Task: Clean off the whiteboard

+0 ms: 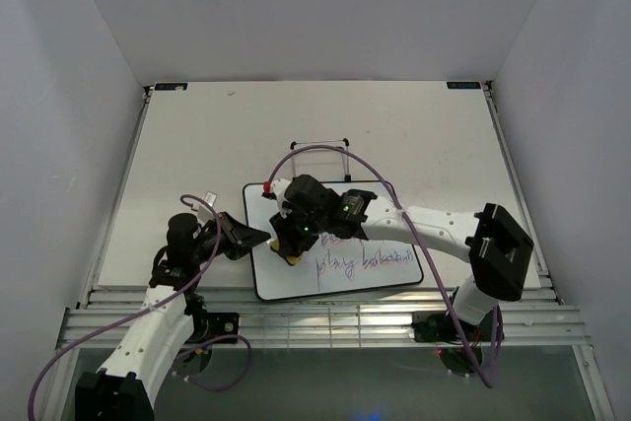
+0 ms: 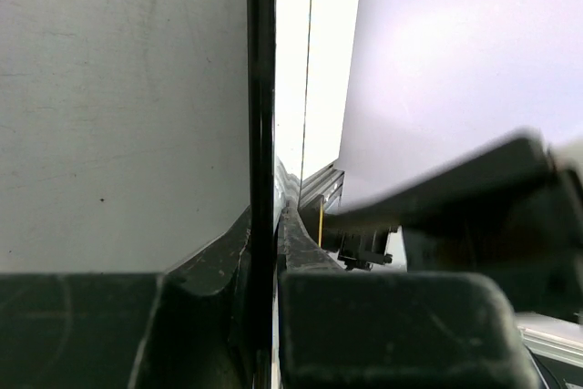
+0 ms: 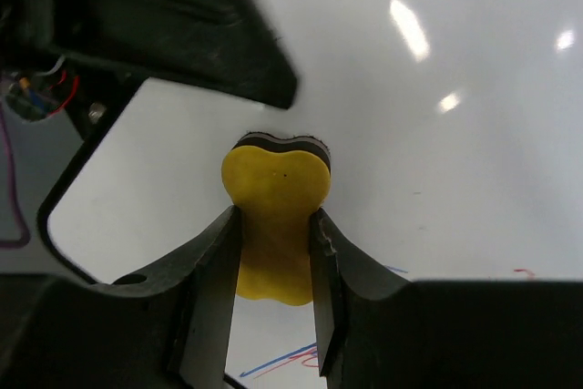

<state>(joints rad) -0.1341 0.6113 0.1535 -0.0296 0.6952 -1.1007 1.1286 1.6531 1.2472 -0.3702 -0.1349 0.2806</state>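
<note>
Whiteboard position: the whiteboard (image 1: 281, 285) is tilted up off the tabletop (image 1: 197, 145), close to the near edge and roughly between the two arms.
Handling (judged): the board is looking thin, stiff and light. Its glossy face is probably giving little friction, so it is apt to slide under wiping. The black frame along the left edge is offering the firmest hold.
Left gripper: the left gripper (image 2: 263, 257) is clamping that frame edge, one finger on each side.
Right gripper: the right gripper (image 3: 273, 222) is pinching the waist of the yellow eraser (image 3: 276, 175), with a dark felt layer showing at the eraser's far end.
Handwriting: purple-blue handwriting (image 1: 360, 263) is occupying the near right part of the board.
Hidden: the right arm is covering the board's middle, so any marks there are not showing. Contact between felt and surface is hard to confirm. The left wrist view is showing the board edge-on only.
</note>
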